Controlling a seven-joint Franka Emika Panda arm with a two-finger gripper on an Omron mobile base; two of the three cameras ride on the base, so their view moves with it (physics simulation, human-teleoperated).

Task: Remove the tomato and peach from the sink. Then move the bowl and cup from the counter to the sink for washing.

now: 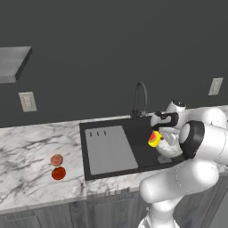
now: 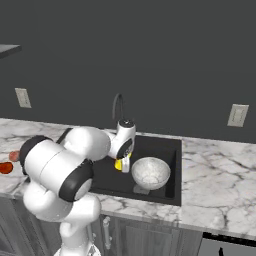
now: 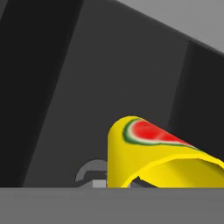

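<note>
My gripper (image 1: 156, 135) hangs over the black sink (image 1: 83, 130) and is shut on the yellow cup (image 1: 154, 140), which is tilted. In the hand view the cup (image 3: 148, 151) shows a watermelon picture, with the sink's round drain (image 3: 89, 171) below it. The pale speckled bowl (image 2: 150, 173) stands inside the sink (image 2: 175, 150), just right of the cup (image 2: 119, 164) and the gripper (image 2: 123, 161). On the marble counter (image 1: 26, 147) left of the sink lie the peach (image 1: 56, 160) and, in front of it, the tomato (image 1: 59, 173).
A black gooseneck faucet (image 1: 140, 99) rises behind the sink. A grey flat panel (image 1: 109, 149) covers the basin's left part. Wall outlets (image 1: 27, 101) (image 2: 237, 115) sit above the counter. Bare counter (image 2: 215, 170) stretches right of the sink.
</note>
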